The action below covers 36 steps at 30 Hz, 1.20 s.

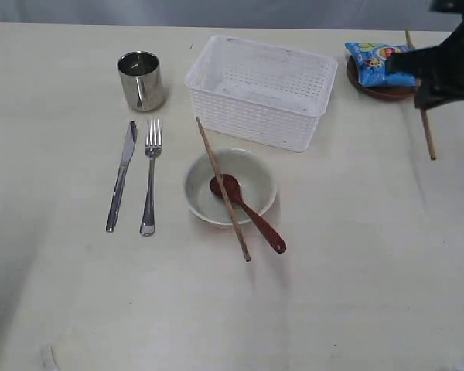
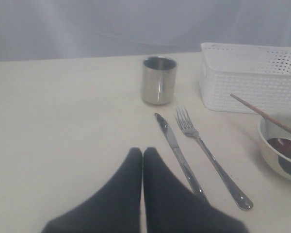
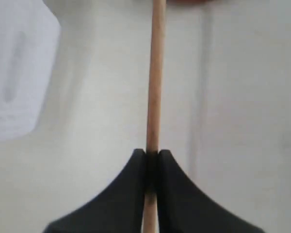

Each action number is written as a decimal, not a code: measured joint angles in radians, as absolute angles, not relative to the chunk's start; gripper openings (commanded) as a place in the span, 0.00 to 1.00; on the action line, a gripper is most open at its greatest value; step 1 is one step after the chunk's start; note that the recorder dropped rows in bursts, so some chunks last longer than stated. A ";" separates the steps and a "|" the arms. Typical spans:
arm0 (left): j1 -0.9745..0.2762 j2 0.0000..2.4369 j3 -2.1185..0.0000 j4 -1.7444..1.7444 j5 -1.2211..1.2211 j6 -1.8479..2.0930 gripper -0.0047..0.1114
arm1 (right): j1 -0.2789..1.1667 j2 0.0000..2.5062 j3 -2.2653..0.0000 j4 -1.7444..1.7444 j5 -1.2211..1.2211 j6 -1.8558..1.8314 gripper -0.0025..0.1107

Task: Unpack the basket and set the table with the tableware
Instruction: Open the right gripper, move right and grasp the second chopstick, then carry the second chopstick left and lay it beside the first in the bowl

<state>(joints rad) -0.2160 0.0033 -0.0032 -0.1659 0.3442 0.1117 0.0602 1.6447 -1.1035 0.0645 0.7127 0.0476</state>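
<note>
Chopstick (image 3: 157, 73) pinched in the right gripper's (image 3: 152, 154) closed jaws beside the brown plate (image 1: 387, 94), right of the empty basket (image 1: 247, 124); next, likely a carry to its mate (image 1: 223, 189) across the bowl (image 1: 269, 174); left gripper (image 2: 142, 151) closed on nothing

You worked in what looked like a robotics lab staged as a dining spot. The wide, plain off-white matte surface (image 1: 356, 309) stood before a pale grey draped backdrop (image 2: 87, 24). A black two-fingered left claw (image 2: 143, 151) hung over it near a steel knife (image 2: 180, 155), a steel fork (image 2: 213, 160) and a white plastic lattice basket (image 2: 247, 77).
</note>
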 measured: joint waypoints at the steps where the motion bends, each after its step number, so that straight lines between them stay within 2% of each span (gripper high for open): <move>1: -0.216 0.003 -0.003 -0.166 0.344 0.112 0.04 | 0.060 1.606 -1.103 0.092 0.718 0.034 0.02; 5: -0.216 0.003 -0.003 -0.166 0.344 0.112 0.04 | 0.076 1.467 -1.103 0.291 0.769 -0.099 0.02; 7: -0.216 0.003 -0.003 -0.166 0.344 0.112 0.04 | 0.139 1.436 -1.083 0.398 0.775 -0.177 0.02; 12: -0.216 0.003 -0.003 -0.166 0.344 0.112 0.04 | 0.444 1.482 -1.034 0.494 0.785 -0.243 0.02; 15: -0.216 0.003 -0.003 -0.166 0.344 0.112 0.04 | 0.513 1.559 -1.034 0.520 0.744 -0.243 0.02; 21: -0.216 0.003 -0.003 -0.166 0.344 0.112 0.04 | 0.530 1.717 -1.033 0.643 0.732 -0.287 0.02; 36: -0.216 0.003 -0.003 -0.166 0.344 0.112 0.04 | 0.530 1.730 -1.014 0.724 0.729 -0.289 0.02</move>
<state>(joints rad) -0.2160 0.0033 -0.0032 -0.1659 0.3442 0.1117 0.5302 1.7304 -1.0138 0.7238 0.7293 -0.2887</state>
